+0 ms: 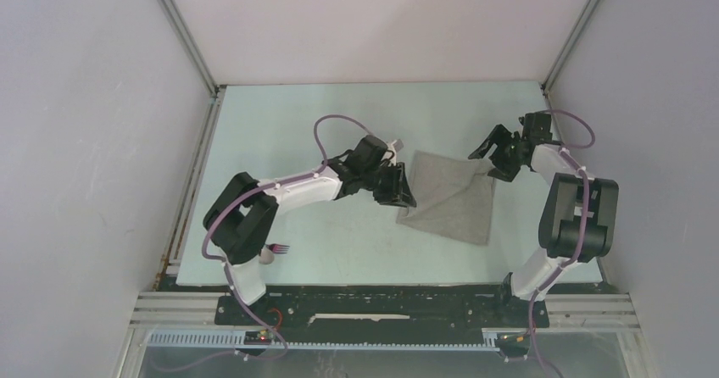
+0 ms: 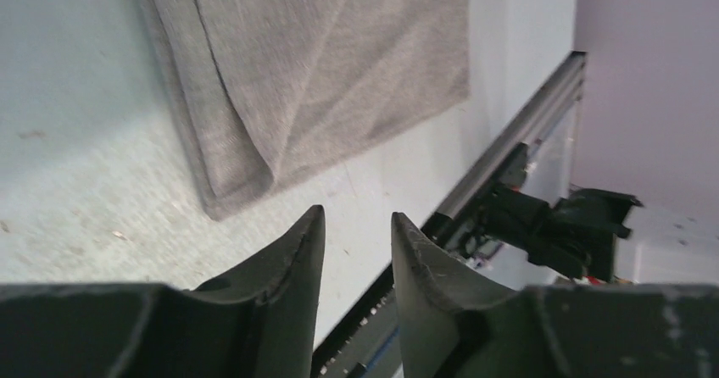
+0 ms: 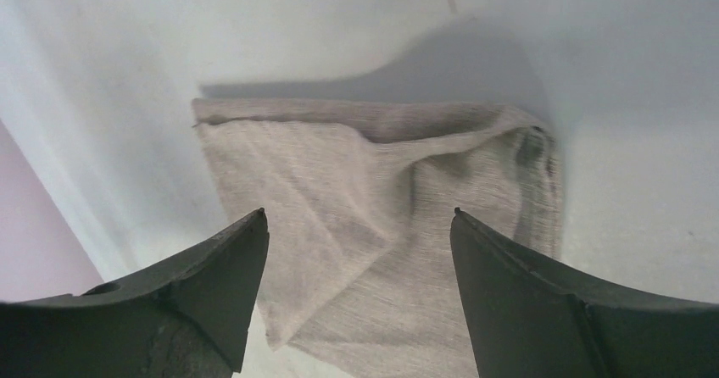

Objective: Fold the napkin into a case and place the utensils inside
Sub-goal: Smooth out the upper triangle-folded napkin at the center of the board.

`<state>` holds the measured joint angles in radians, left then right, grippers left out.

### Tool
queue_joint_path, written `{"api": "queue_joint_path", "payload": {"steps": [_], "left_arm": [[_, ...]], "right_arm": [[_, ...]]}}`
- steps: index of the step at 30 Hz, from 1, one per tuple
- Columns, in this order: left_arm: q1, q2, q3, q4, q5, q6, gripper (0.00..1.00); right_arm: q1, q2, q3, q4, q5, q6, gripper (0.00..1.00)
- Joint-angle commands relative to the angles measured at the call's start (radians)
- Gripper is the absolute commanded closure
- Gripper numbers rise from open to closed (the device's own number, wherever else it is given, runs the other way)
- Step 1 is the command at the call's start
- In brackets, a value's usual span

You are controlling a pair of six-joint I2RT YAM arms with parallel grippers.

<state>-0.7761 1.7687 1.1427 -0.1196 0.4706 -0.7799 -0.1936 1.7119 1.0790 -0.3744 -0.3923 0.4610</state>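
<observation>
The light-grey napkin (image 1: 449,196) lies folded in layers on the table, with a diagonal flap on top. It also shows in the left wrist view (image 2: 322,81) and the right wrist view (image 3: 381,191). My left gripper (image 1: 404,190) is at the napkin's left edge, slightly open and empty (image 2: 358,219). My right gripper (image 1: 490,159) is over the napkin's far right corner, wide open and empty (image 3: 359,215). The fork (image 1: 281,248) with its pinkish-purple handle and the spoon (image 1: 268,257) lie by the left arm's base, partly hidden by the arm.
The table's front rail (image 2: 509,149) runs close to the napkin's near side. Enclosure walls (image 1: 93,141) stand on the left, back and right. The left arm (image 1: 288,193) stretches across the table's left half.
</observation>
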Motion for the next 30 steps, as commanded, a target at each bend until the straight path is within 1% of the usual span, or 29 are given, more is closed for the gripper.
{"api": "queue_joint_path", "payload": {"steps": [1,4,9,14,16,17,23,26,30], "left_arm": [[-0.018,0.072,0.116,-0.146,-0.119,0.141,0.62],[-0.023,0.125,0.152,-0.169,-0.129,0.149,0.64],[-0.024,0.173,0.181,-0.180,-0.152,0.159,0.64],[-0.025,0.206,0.188,-0.184,-0.124,0.158,0.65],[-0.024,0.213,0.183,-0.174,-0.114,0.155,0.66],[-0.024,0.212,0.181,-0.171,-0.113,0.153,0.69],[-0.024,0.205,0.167,-0.160,-0.117,0.158,0.72],[-0.024,0.210,0.164,-0.151,-0.091,0.149,0.75],[-0.028,0.189,0.136,-0.104,-0.068,0.130,0.64]], "right_arm": [[0.006,-0.040,0.042,-0.017,-0.037,-0.048,0.14],[-0.007,-0.026,0.042,0.002,-0.073,-0.051,0.17],[-0.012,0.007,0.057,0.028,-0.108,-0.052,0.19],[-0.015,0.058,0.075,0.024,-0.122,-0.054,0.26],[-0.016,0.069,0.076,0.031,-0.123,-0.055,0.29],[-0.017,0.072,0.075,0.033,-0.121,-0.054,0.30],[-0.029,0.088,0.075,0.035,-0.109,-0.052,0.31],[-0.038,0.089,0.075,0.029,-0.098,-0.045,0.32],[-0.048,0.089,0.075,0.028,-0.097,-0.045,0.32]]}}
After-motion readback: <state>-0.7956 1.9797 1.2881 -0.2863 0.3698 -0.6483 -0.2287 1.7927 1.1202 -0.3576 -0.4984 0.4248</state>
